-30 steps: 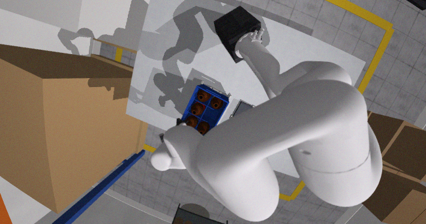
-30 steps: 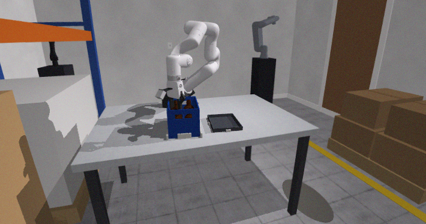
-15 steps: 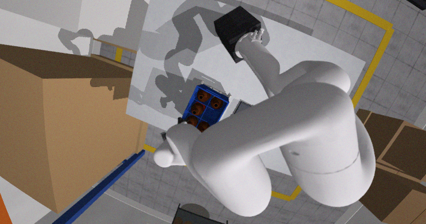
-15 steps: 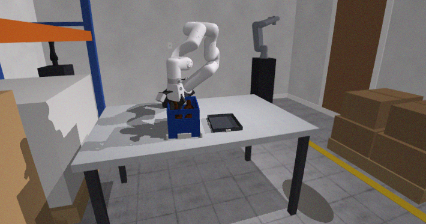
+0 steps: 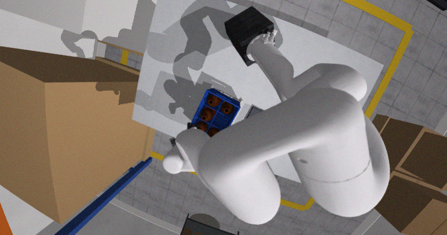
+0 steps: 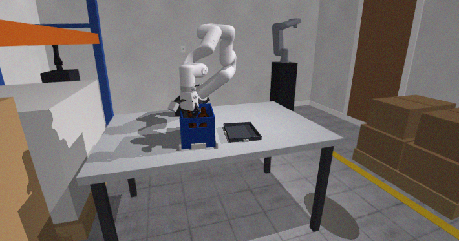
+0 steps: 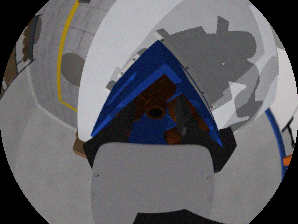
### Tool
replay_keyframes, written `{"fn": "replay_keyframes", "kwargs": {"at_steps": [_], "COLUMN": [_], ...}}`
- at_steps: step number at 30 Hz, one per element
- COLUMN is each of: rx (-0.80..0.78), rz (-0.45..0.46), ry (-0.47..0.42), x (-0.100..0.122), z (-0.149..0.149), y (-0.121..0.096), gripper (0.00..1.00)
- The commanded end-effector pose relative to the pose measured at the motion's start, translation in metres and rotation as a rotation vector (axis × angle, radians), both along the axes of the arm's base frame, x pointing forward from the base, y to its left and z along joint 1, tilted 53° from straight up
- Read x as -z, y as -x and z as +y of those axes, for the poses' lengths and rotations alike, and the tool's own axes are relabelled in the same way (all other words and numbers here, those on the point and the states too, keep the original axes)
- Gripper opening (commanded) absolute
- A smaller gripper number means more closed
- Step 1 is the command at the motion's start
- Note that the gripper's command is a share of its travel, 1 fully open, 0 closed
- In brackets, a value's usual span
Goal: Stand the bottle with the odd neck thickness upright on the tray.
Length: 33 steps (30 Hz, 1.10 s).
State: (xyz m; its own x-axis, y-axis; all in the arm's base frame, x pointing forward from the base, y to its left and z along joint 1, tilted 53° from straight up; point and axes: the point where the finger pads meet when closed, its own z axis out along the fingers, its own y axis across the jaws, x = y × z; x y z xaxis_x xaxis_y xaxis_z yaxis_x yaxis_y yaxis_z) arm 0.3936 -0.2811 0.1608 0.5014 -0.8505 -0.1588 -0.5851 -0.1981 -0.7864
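Observation:
The blue crate (image 5: 223, 119) (image 6: 198, 138) (image 7: 161, 54) stands on the table and holds the brown bottles upright. In the top view two bottles (image 5: 213, 101) (image 5: 226, 108) stand in the far row, one bottle (image 5: 206, 114) in the middle row beside an empty compartment, and others partly under the arm. My gripper (image 6: 194, 111) (image 7: 155, 101) is open and points down into the crate top. A bottle mouth (image 7: 156, 112) shows between its parted fingers. Neck widths are too small to compare. The dark tray (image 6: 238, 141) lies level and empty beside the crate; the arm partly hides it in the top view.
The table (image 6: 284, 128) carries the crate, the tray and the arm's black base (image 5: 250, 24). Light fixtures sit against the crate's foot. A large cardboard box (image 5: 94, 134) stands off the table's left side, and stacked cartons (image 6: 381, 141) stand to its right.

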Motion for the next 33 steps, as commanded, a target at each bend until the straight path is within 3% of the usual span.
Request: {"fn": "replay_keyframes", "kwargs": {"at_steps": [1, 15, 16, 33], "rx": [0.004, 0.004, 0.004, 0.004], "rz": [-0.001, -0.001, -0.001, -0.001], "ry": [0.002, 0.002, 0.002, 0.002], "x": [0.0000, 0.0001, 0.0001, 0.0001], "z": [-0.0016, -0.0016, -0.0016, -0.0016], "y": [-0.0003, -0.0004, -0.0004, -0.0004], "gripper": [0.65, 0.65, 0.00, 0.00]}}
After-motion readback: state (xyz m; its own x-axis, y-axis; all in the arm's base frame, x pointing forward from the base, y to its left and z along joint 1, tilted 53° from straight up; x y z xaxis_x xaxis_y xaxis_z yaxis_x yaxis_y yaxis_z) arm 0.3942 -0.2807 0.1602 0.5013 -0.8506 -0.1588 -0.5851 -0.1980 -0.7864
